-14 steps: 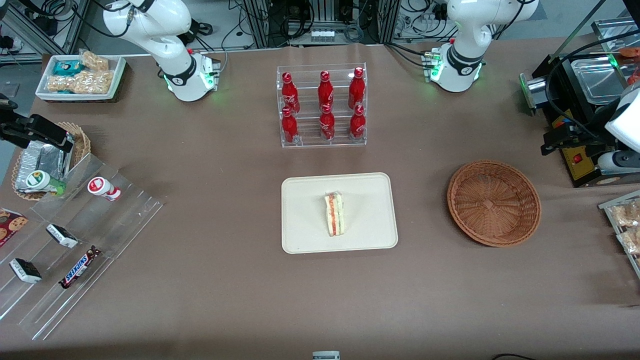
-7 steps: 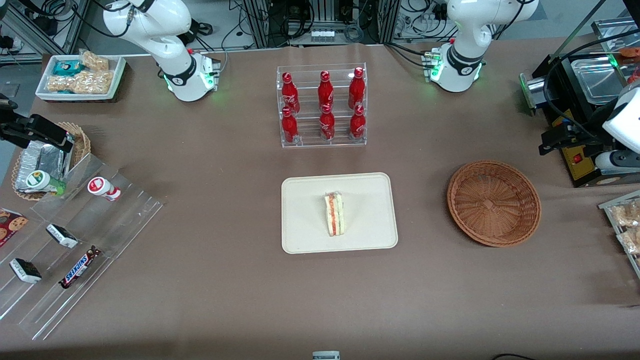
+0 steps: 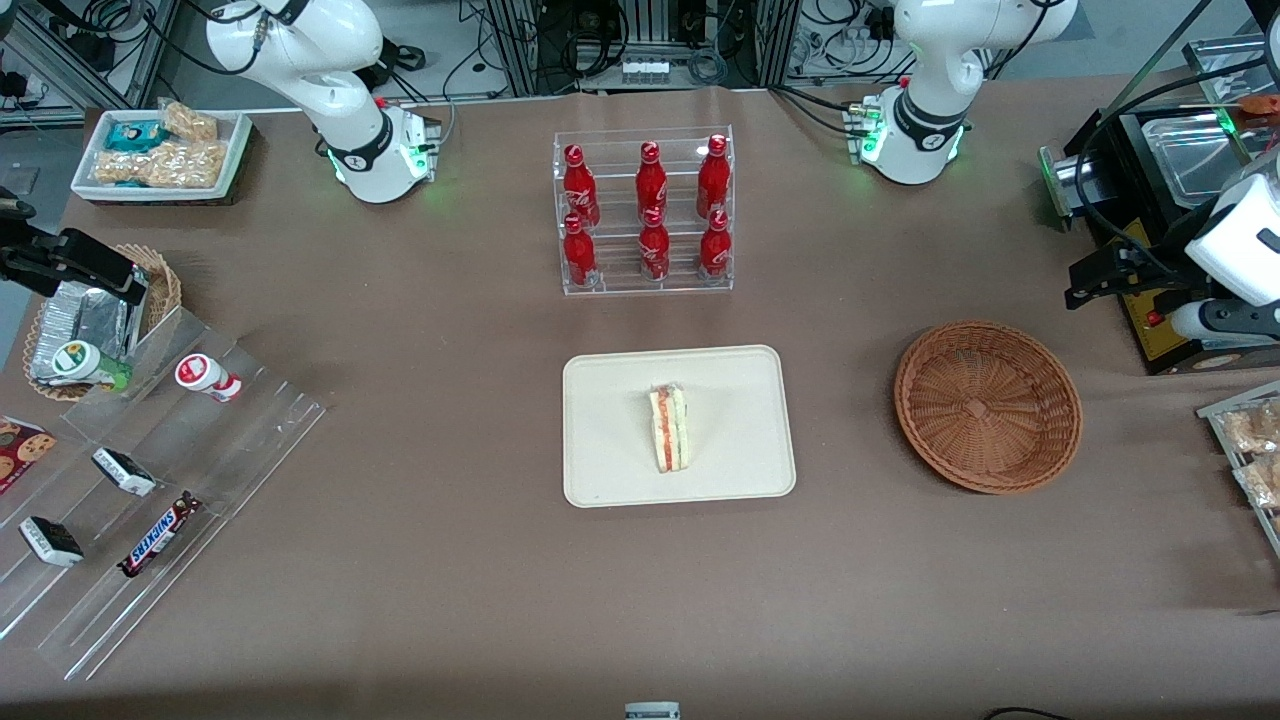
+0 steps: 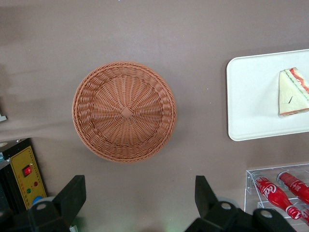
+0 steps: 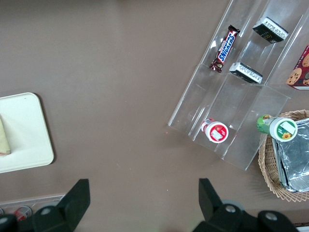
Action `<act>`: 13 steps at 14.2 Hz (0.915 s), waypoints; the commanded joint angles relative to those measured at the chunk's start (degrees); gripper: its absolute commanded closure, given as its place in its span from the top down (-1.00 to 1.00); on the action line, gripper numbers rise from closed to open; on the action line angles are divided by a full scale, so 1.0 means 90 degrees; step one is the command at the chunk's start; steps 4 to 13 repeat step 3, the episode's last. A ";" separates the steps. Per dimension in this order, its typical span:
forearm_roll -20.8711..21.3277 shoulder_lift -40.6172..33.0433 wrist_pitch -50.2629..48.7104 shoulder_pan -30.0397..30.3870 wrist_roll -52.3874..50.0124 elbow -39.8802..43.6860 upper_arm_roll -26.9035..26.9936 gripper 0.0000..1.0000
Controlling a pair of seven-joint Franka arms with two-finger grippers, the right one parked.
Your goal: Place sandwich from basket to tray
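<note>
The sandwich point(image 3: 668, 428), a white wedge with orange and green layers, lies on the cream tray point(image 3: 610, 400) in the middle of the table. It also shows in the left wrist view, sandwich point(image 4: 292, 92) on tray point(image 4: 246, 96). The round brown wicker basket point(image 3: 988, 405) sits beside the tray toward the working arm's end and holds nothing; the wrist camera looks down into the basket point(image 4: 124, 111). My gripper point(image 3: 1078, 290) hovers open and empty above the table, a little farther from the front camera than the basket. Its black fingers point(image 4: 72, 193) stand wide apart, gripper point(image 4: 140, 198).
A clear rack of red bottles point(image 3: 645, 215) stands farther back than the tray. A black machine with a yellow panel point(image 3: 1160, 300) is close to my gripper. Snack bags point(image 3: 1250, 450) lie at the working arm's end; an acrylic candy shelf point(image 3: 150, 480) at the parked arm's end.
My gripper has drifted a little toward the parked arm's end of the table, staying open. Sandwich, tray and basket have not moved.
</note>
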 commanded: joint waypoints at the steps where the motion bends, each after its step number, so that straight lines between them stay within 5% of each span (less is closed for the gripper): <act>1: -0.0064 -0.0008 -0.0099 -0.0009 0.0085 0.0117 0.0002 1.00; 13: -0.0064 -0.0008 -0.0099 0.0001 0.0085 0.0117 0.0022 1.00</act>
